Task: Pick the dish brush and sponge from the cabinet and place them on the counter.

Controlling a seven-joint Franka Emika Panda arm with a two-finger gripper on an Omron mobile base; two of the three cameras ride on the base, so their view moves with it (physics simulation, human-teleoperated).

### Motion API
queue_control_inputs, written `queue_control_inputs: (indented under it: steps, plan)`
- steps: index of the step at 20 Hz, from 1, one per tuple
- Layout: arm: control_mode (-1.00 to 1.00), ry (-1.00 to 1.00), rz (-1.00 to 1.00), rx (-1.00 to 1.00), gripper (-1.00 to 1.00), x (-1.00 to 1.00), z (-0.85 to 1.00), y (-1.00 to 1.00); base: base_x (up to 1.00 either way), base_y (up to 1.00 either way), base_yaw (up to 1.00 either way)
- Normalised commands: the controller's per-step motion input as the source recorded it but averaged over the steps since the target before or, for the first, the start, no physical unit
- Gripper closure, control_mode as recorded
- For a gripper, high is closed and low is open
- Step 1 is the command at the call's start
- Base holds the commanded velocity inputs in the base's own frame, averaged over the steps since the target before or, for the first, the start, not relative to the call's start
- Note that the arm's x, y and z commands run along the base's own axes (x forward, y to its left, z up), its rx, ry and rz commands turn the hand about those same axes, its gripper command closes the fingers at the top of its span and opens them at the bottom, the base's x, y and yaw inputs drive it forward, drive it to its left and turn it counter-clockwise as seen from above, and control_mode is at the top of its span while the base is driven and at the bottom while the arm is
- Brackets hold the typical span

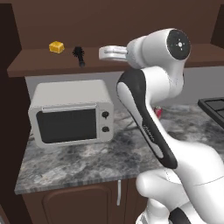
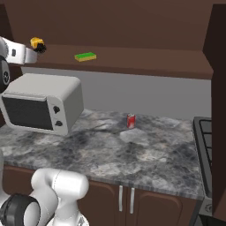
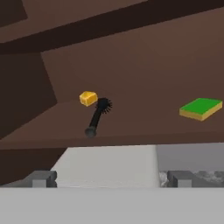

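The hand [image 3: 109,178] is hovering just in front of the open cabinet's shelf [image 3: 144,131], above the white microwave [image 1: 72,112], with its two dark fingertips [image 3: 41,178] spread as wide as they go and nothing between them. Nearest on the shelf, the black dish brush [image 3: 97,116] is lying flat with its handle end pointing toward the shelf edge and its bristled head farther in, just beside a small yellow block [image 3: 88,98]. The brush is looking light and stiff, so pinching across the thin straight handle near its middle is probably the surest hold; the bristles would likely give and slip. Farther along the shelf, well apart from the brush, the sponge [image 3: 200,108] is resting flat, green side up. It is likely very light and soft, squashing under pressure, so closing across its narrower sides seems best. Below, the grey mottled surface [image 2: 132,154] is carrying a red can [image 2: 130,120].
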Motion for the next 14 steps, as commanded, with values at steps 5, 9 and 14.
queue_control_inputs:
  steps: [5,9,14]
  plan:
    - [-1.0,0.04,-0.01,0.0,-1.0,0.18,-0.04,0.03,0.0,0.0,0.0]
    - [-1.0,0.16,0.01,0.0,-1.0,0.63,-0.11,0.08,0.0,0.0,0.0]
    - [-1.0,0.15,0.03,-0.01,-1.0,0.72,-0.11,0.14,0.0,0.0,0.0]
